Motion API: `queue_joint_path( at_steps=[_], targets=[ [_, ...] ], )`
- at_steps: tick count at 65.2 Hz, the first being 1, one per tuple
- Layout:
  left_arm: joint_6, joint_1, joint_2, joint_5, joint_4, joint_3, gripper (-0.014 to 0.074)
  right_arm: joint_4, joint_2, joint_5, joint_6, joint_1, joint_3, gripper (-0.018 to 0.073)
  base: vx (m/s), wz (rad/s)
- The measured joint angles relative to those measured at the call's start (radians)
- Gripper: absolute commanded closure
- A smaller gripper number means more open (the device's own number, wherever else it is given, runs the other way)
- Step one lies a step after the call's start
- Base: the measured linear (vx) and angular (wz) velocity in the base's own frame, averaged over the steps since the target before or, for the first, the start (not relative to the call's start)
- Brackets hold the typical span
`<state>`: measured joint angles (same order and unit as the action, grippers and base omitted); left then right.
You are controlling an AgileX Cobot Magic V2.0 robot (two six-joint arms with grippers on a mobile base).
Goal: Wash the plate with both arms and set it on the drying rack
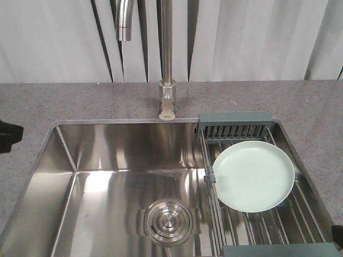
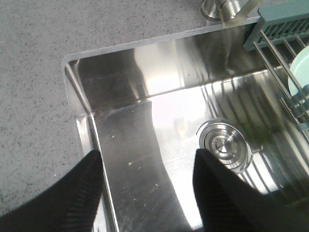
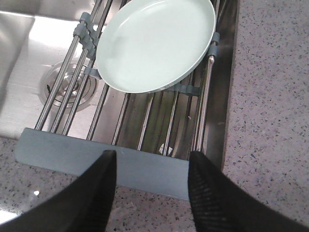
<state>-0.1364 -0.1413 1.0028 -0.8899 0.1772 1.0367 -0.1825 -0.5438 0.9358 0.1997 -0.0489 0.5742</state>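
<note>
The pale mint-green plate (image 1: 253, 175) lies flat on the steel bars of the drying rack (image 1: 233, 125), which spans the right side of the sink. In the right wrist view the plate (image 3: 157, 43) rests beyond the rack's near grey-green end piece (image 3: 96, 162). My right gripper (image 3: 151, 159) hovers open over that end piece, apart from the plate, holding nothing. My left gripper (image 2: 147, 159) is open and empty above the sink's left rim; a sliver of the plate (image 2: 300, 70) shows at the right edge. In the front view only a black bit of the left arm (image 1: 8, 135) shows.
The steel sink basin (image 1: 115, 176) has a round drain cover (image 1: 169, 220) in its floor. A steel faucet (image 1: 166, 64) rises from the speckled grey counter (image 1: 64, 101) behind the sink, its spout above the basin. Counter surrounds the sink on all sides.
</note>
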Motion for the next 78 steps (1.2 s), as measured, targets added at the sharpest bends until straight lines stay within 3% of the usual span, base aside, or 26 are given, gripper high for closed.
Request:
queue_joint_path(
  at_steps=[28, 53, 62, 66, 78],
  targets=[
    [-0.039, 0.0, 0.328, 0.014, 0.002, 0.19, 0.0388, 0.0, 0.0, 0.0, 0.0, 0.0, 0.0, 0.0211, 0.0, 0.0],
    [-0.091, 0.0, 0.543, 0.105, 0.019, 0.279, 0.0605, -0.001, 0.0, 0.001, 0.0, 0.0, 0.0, 0.0211, 0.0, 0.0],
    [-0.211, 0.0, 0.597, 0.107, 0.107, 0.322, 0.0604, -0.001, 0.0, 0.001, 0.0, 0.0, 0.0, 0.0211, 0.0, 0.0],
    [-0.305, 0.0, 0.621, 0.107, 0.166, 0.336, 0.0604, -0.001, 0.0, 0.0, 0.0, 0.0, 0.0, 0.0211, 0.0, 0.0],
    [-0.695, 0.0, 0.675, 0.1, 0.434, 0.359, 0.0604, -0.001, 0.0, 0.001, 0.0, 0.0, 0.0, 0.0211, 0.0, 0.0]
  ],
)
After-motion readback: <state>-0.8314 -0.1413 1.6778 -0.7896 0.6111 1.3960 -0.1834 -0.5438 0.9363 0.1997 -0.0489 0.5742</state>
